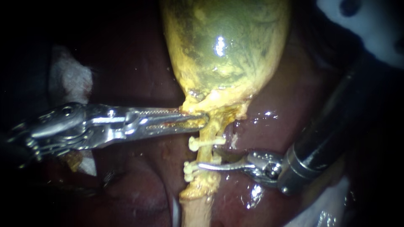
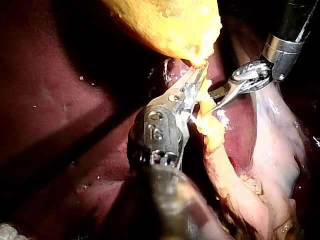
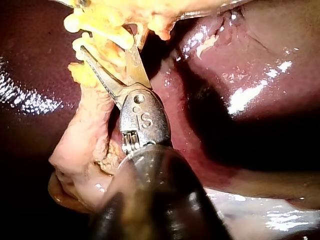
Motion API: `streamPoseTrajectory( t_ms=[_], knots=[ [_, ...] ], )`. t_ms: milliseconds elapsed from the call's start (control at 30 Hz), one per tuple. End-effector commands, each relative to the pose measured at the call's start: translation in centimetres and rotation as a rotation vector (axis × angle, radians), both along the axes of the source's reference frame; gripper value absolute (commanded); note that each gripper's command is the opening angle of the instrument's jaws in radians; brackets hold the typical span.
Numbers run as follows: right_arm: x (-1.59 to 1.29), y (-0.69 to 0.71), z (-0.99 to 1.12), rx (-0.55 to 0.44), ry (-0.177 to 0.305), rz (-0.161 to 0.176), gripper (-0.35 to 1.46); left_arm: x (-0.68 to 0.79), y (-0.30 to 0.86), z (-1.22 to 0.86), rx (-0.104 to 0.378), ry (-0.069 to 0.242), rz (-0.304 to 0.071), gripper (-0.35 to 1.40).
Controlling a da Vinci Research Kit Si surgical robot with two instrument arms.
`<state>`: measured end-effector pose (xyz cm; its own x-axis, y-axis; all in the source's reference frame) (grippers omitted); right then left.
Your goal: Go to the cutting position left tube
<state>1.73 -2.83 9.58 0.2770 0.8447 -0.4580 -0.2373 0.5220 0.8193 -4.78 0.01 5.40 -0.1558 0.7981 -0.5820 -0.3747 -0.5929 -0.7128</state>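
Progress looks nearly complete. Left of the tube [image 1: 208,131], your left instrument [image 1: 192,120] is clamped on the gallbladder [image 1: 223,50] neck just above it. The tube carries an upper clip [image 1: 202,143] and a lower clip [image 1: 189,171]. From its right, your right instrument [image 3: 106,50] has its blades parted astride it at the lower clip, gripping nothing. Only moving up into the gap between the clips remains, I judge. The clips crowd both sides, and liver [image 1: 139,75] lies behind.

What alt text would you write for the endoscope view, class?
The right instrument, blades open, straddles the tube at the lower of two clips. The left instrument grips the gallbladder at its neck, above them; dark liver lies around.
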Motion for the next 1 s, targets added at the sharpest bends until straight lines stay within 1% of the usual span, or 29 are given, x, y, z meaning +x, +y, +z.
streamPoseTrajectory(
  t_ms=[33, 200, 433, 1000],
  knots=[
    [0.02, 0.02, 0.00, 0.001, 0.001, -0.001, 0.83, 0.00, 0.00, 0.00, 0.000, 0.000, 0.000, -0.35],
    [0.16, 0.09, 0.01, 0.002, 0.009, -0.007, 0.85, 0.00, 0.00, 0.00, 0.000, 0.000, 0.000, -0.35],
    [0.33, 0.13, 0.03, 0.002, 0.012, -0.012, 0.85, 0.00, 0.00, 0.00, 0.000, 0.000, 0.000, -0.35],
    [0.35, 0.14, 0.03, 0.002, 0.013, -0.013, 0.85, 0.00, 0.00, 0.00, 0.000, 0.000, 0.000, -0.35]
  ],
)
